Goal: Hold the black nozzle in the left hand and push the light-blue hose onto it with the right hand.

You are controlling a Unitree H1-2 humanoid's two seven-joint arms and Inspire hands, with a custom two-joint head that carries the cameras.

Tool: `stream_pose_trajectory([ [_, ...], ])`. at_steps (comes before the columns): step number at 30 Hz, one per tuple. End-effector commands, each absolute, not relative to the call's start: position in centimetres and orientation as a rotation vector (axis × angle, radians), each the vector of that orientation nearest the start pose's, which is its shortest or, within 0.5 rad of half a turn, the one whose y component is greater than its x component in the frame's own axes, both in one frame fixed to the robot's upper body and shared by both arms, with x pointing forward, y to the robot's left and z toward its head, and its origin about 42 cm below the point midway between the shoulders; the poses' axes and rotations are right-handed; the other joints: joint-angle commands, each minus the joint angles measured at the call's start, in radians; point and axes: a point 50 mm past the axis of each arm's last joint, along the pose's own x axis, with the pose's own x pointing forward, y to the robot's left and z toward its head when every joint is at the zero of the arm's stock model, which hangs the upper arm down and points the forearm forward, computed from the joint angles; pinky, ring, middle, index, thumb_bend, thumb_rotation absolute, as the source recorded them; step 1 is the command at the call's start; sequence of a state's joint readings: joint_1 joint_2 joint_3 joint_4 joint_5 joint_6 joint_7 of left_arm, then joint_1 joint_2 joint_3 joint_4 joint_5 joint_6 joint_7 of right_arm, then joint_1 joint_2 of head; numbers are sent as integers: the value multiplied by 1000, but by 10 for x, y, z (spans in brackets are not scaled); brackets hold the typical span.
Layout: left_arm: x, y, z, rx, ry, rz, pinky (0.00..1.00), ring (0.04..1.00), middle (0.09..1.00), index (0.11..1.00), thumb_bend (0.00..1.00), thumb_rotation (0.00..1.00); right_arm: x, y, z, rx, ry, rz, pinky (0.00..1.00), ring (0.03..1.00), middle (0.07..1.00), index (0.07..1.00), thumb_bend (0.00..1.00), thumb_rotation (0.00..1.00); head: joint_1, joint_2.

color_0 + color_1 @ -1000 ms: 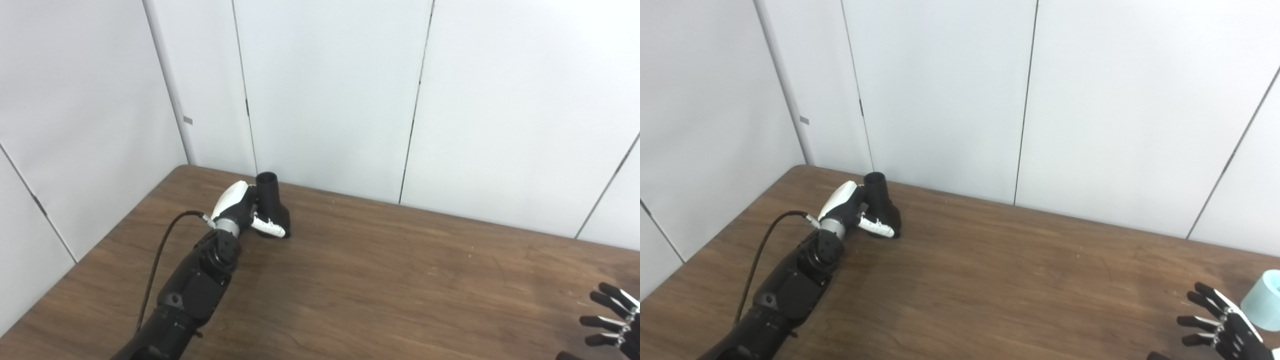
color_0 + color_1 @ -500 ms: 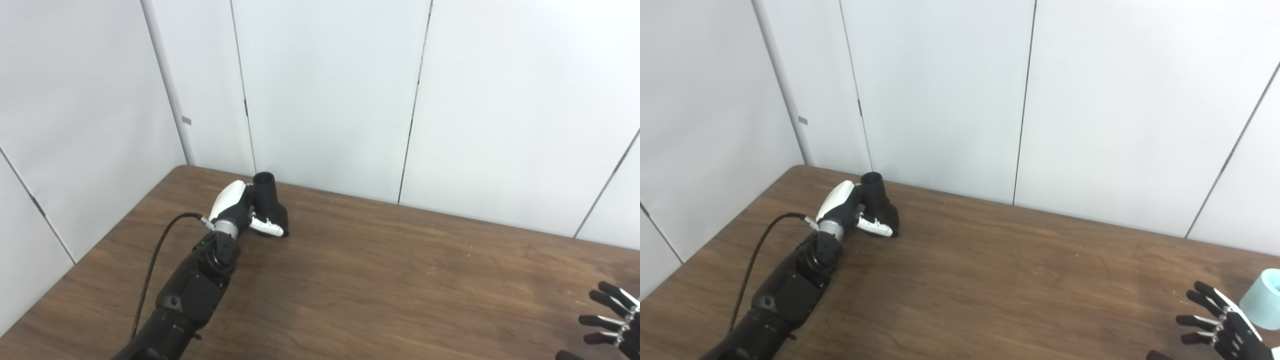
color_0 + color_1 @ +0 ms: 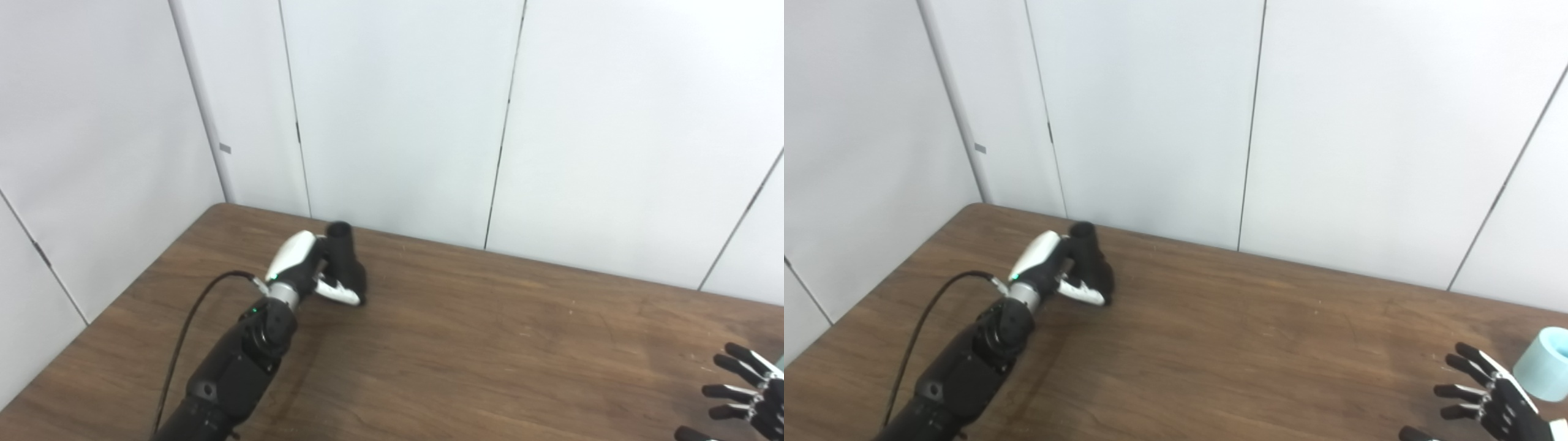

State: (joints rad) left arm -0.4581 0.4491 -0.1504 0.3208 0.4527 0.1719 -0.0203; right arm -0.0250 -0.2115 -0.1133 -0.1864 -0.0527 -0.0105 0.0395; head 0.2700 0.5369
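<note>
The black nozzle [image 3: 346, 260] stands near the table's far left corner with its narrow round mouth pointing up. My left hand [image 3: 309, 272] is wrapped around it, white back toward me, fingers shut on its body. At the right edge of the right eye view sits the light-blue hose piece [image 3: 1546, 363], a short pale cylinder resting on the table. My right hand [image 3: 1488, 401] hovers just left of it with fingers spread apart, holding nothing. In the left eye view only a sliver of the hose shows, at the right edge behind the right hand [image 3: 744, 392].
The brown wooden table [image 3: 490, 343] runs up to white wall panels [image 3: 398, 110] at the back and left. A black cable [image 3: 190, 318] loops off my left forearm above the table's left part.
My left hand with the nozzle has shifted a little right and toward me across the table. The right hand has barely moved; the camera has drifted slightly.
</note>
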Motion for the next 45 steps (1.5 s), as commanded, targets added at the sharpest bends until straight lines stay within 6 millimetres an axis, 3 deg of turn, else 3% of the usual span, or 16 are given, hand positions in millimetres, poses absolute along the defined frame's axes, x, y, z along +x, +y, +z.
stream_pose_trajectory([
  [1, 424, 314, 177, 946, 24, -81, 1000, 667, 460, 502, 525, 0, 293, -293, 189, -276, -317, -55, 502, 624, 786, 814, 771, 118, -4, 3],
  [10, 411, 266, 169, 904, -103, -267, 1000, 639, 458, 502, 526, 0, 295, -286, 193, -258, -311, -57, 498, 619, 784, 811, 771, 107, -59, 23],
  [16, 403, 241, 162, 864, -151, -350, 1000, 627, 460, 500, 526, 0, 291, -278, 202, -234, -243, -73, 547, 651, 784, 813, 769, 132, -107, 36],
  [24, 384, 194, 156, 807, -215, -495, 1000, 631, 471, 496, 526, 0, 294, -266, 206, -226, -284, -74, 544, 653, 788, 812, 754, 80, -176, 56],
  [37, 370, 146, 141, 827, -265, -645, 1000, 624, 466, 499, 525, 0, 297, -255, 212, -238, -321, -85, 488, 626, 787, 815, 739, 78, -248, 78],
  [45, 365, 129, 131, 900, -223, -725, 1000, 621, 489, 485, 525, 0, 297, -251, 215, -233, -324, -82, 495, 624, 787, 813, 742, 84, -286, 84],
])
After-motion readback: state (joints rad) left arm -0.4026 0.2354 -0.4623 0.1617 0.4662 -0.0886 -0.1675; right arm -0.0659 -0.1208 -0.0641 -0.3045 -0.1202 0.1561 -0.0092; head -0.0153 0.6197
